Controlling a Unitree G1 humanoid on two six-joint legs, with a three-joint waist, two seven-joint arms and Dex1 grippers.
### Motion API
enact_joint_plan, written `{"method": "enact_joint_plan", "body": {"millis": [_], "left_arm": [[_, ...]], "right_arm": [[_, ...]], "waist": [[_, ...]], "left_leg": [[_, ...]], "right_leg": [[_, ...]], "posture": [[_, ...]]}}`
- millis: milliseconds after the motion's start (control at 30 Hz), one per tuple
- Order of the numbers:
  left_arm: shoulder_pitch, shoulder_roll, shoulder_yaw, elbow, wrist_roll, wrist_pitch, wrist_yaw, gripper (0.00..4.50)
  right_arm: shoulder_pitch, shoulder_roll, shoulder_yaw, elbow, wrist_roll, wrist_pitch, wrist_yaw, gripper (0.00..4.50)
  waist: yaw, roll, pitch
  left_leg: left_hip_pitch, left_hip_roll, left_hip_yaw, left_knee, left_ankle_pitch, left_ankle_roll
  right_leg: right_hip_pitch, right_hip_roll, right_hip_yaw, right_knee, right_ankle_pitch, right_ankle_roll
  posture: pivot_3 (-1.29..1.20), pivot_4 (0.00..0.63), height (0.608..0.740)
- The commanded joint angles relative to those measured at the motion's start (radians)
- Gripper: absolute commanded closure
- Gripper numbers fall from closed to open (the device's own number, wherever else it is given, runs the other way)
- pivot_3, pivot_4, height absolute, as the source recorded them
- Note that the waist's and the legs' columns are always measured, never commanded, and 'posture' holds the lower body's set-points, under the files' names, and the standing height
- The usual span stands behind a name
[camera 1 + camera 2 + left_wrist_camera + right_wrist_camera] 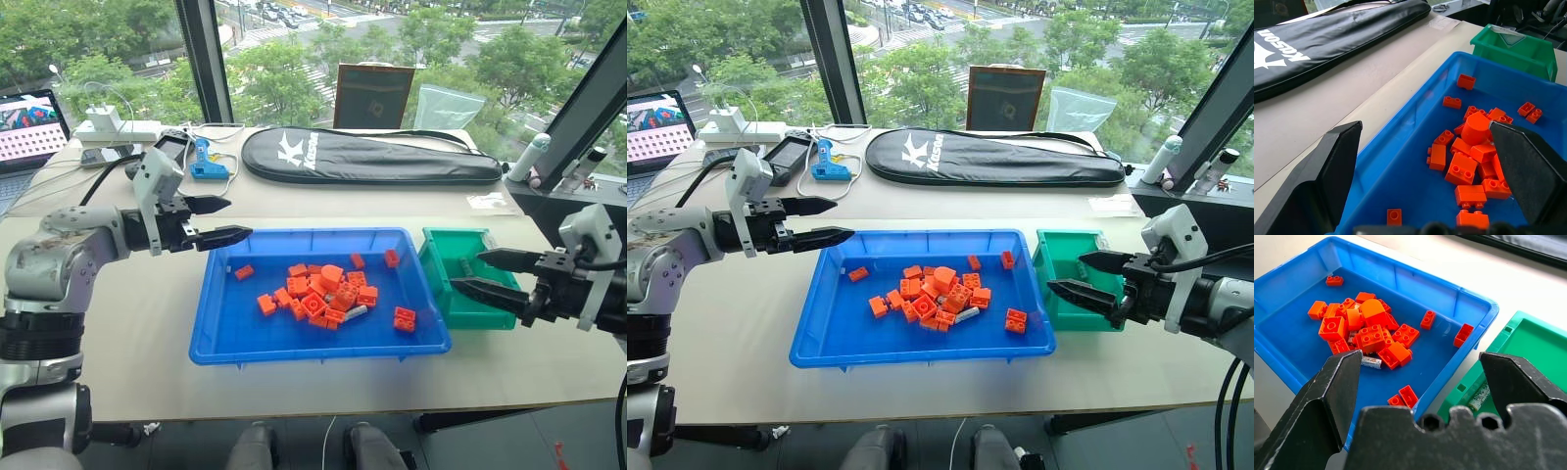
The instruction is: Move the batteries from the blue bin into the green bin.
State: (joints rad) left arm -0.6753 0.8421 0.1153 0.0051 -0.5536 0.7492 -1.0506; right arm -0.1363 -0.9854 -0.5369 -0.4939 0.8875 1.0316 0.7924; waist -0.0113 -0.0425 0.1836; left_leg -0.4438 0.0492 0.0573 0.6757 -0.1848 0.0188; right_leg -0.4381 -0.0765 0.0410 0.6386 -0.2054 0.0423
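The blue bin (245, 328) lies mid-table with a heap of orange bricks (323, 289) in it. One slim silver battery (355, 312) rests among the bricks, also seen as battery (1371, 362). To its right stands the green bin (446, 250), and another battery (1479, 396) lies on its floor. My left gripper (240, 217) hovers open over the blue bin's far left corner, holding nothing. My right gripper (466, 268) is open and empty over the green bin, pointing toward the blue bin.
A black racket bag (362, 157) lies across the back of the table. A laptop (29, 127), a white power strip (118, 127) and a blue tool (206, 162) with cables sit at the back left. Windows stand behind the table.
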Motion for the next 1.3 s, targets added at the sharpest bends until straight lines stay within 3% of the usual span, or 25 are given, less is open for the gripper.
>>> {"method": "enact_joint_plan", "body": {"millis": [33,133,300,567,767,1100,1200,1300], "left_arm": [[-0.058,0.015,0.022,-0.030,-0.051,0.020,-0.040,0.00],[-0.105,0.015,-0.018,-0.092,-0.100,0.022,-0.142,0.00],[-0.061,0.085,-0.123,-0.175,-0.067,-0.006,-0.273,0.00],[0.021,0.127,-0.138,-0.247,-0.060,-0.043,-0.316,0.00],[0.075,0.139,-0.098,-0.298,-0.081,-0.036,-0.294,0.00],[0.129,0.190,-0.049,-0.343,-0.118,-0.004,-0.285,0.00],[0.125,0.194,-0.050,-0.338,-0.119,-0.010,-0.286,0.00],[0.121,0.197,-0.055,-0.330,-0.116,-0.017,-0.289,0.00]], "right_arm": [[-0.081,-0.020,0.032,-0.007,0.015,-0.020,-0.018,0.04],[-0.218,-0.035,0.165,-0.019,0.035,0.017,-0.015,0.04],[-0.375,-0.053,0.439,0.021,-0.067,0.009,0.042,0.04],[-0.538,0.140,0.760,0.174,-0.257,-0.075,0.073,0.04],[-0.565,0.264,0.845,0.298,-0.377,-0.151,0.066,0.04],[-0.553,0.322,0.882,0.398,-0.508,-0.246,0.097,0.04],[-0.549,0.351,0.888,0.416,-0.533,-0.261,0.097,0.88],[-0.548,0.360,0.893,0.425,-0.559,-0.273,0.108,2.02]], "waist": [[0.000,0.000,0.000],[-0.002,0.000,0.000],[-0.004,0.000,0.000],[-0.004,0.000,0.000],[0.003,0.000,0.000],[-0.001,0.000,0.000],[-0.001,0.000,0.000],[-0.001,0.000,0.000]], "left_leg": [[0.000,0.000,0.000,0.000,0.000,0.000],[-0.001,0.000,0.000,0.001,0.000,0.000],[0.001,0.000,0.000,-0.002,-0.001,0.000],[-0.001,0.000,0.000,-0.002,-0.001,0.000],[-0.003,0.000,0.000,-0.001,-0.001,0.000],[-0.002,0.000,0.000,-0.001,-0.001,0.000],[-0.002,0.000,0.000,-0.001,-0.001,0.000],[-0.002,0.000,0.000,-0.001,-0.001,0.000]], "right_leg": [[0.000,0.000,0.000,0.000,0.000,0.000],[-0.002,0.000,0.000,0.000,0.000,0.000],[0.000,0.000,0.000,0.000,-0.002,-0.002],[-0.003,0.001,0.000,0.001,-0.003,-0.002],[-0.003,0.000,0.000,0.001,-0.003,-0.002],[-0.003,0.001,0.000,0.002,-0.003,-0.002],[-0.003,0.001,0.000,0.002,-0.003,-0.002],[-0.003,0.001,0.000,0.002,-0.003,-0.002]], "posture": [[0.00,0.150,0.734],[0.00,0.150,0.734],[0.00,0.150,0.734],[0.00,0.150,0.734],[0.00,0.150,0.734],[0.00,0.150,0.734],[0.00,0.150,0.734],[0.00,0.150,0.734]]}}
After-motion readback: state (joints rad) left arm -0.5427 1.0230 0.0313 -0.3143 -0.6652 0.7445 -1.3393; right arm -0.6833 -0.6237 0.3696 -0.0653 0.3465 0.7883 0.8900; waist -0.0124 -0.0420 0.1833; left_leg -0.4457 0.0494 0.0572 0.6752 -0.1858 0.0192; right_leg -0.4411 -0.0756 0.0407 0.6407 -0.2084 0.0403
